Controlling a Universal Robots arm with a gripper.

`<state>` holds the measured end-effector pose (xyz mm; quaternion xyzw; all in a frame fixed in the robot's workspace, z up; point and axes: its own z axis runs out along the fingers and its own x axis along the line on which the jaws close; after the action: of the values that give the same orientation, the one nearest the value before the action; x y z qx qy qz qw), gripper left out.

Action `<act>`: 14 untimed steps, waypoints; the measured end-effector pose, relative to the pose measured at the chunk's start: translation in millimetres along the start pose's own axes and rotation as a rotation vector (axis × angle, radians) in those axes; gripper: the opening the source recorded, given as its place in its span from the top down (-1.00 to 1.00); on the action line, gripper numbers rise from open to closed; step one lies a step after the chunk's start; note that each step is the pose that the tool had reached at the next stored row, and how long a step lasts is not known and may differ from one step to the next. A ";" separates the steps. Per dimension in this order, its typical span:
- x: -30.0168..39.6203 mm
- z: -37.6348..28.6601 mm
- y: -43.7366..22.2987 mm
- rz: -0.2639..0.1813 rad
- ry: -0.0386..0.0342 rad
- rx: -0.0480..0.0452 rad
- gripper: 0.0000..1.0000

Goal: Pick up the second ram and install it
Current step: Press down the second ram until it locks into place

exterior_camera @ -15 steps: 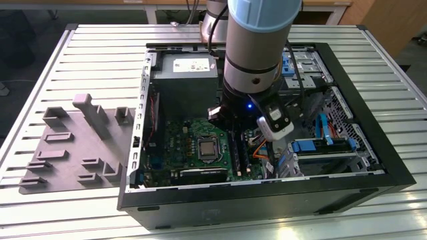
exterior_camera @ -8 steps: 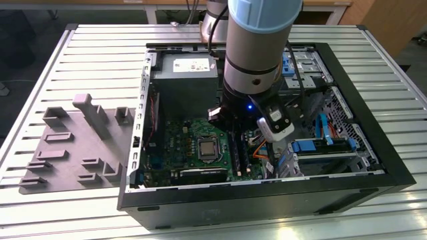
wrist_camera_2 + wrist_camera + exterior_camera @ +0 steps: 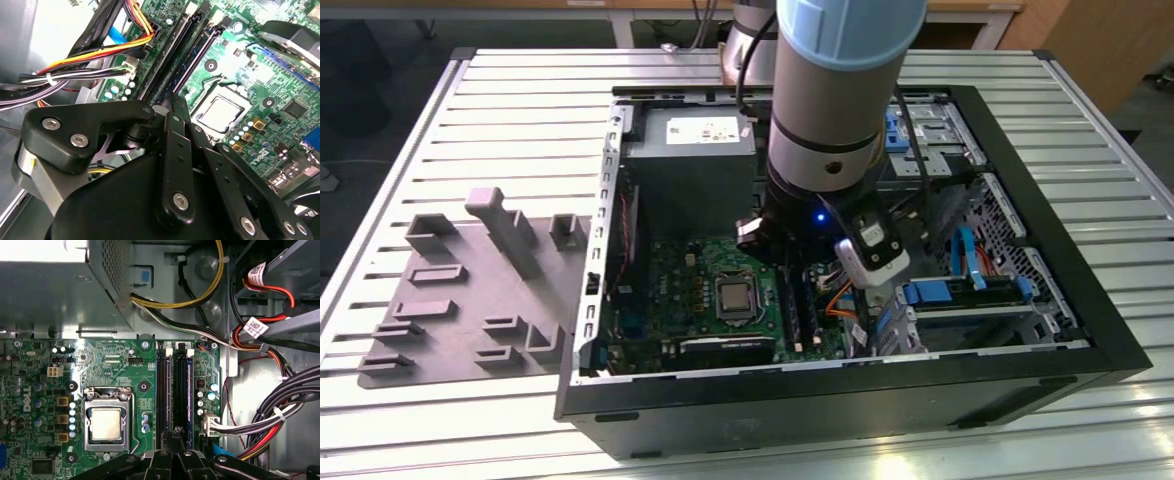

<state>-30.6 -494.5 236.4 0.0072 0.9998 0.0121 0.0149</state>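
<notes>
- Slatted metal surface (image 3: 494, 90) carries an open computer case (image 3: 854, 400) lying on its side, with a grey plastic tray (image 3: 454, 300) of raised blocks beside it on the exterior view's left.
- Inside the case, a green motherboard (image 3: 667, 290) lies flat, with the silver processor (image 3: 106, 423) in its socket and a grey power supply (image 3: 687, 160) behind it.
- The robot arm (image 3: 834, 100) reaches down into the case, over the memory slots (image 3: 161, 385) next to the processor.
- The pincer (image 3: 176, 432) is closed to a narrow gap, its black fingers (image 3: 177, 107) nearly together in both wrist views, right above the row of slots.
- The second ram (image 3: 178, 390), a thin dark stick, runs lengthwise in the slot directly below the fingertips; it appears in the second wrist view (image 3: 172, 75) as a long dark strip between the slot rails.
- The fingers are not gripping the stick; whether they are touching its top edge cannot be told.
- Bundles of black, red and yellow cables (image 3: 280, 410) lie beside the slots, on the side away from the processor.
</notes>
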 end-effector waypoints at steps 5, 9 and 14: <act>0.0 0.0 -1.2 0.000 0.0000 0.0000 0.79; 0.0 -0.1 -2.4 0.000 0.0000 0.0000 0.79; -0.1 -0.1 -4.0 0.000 0.0000 0.0001 0.79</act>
<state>-30.6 -498.5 236.5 0.0072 0.9998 0.0121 0.0149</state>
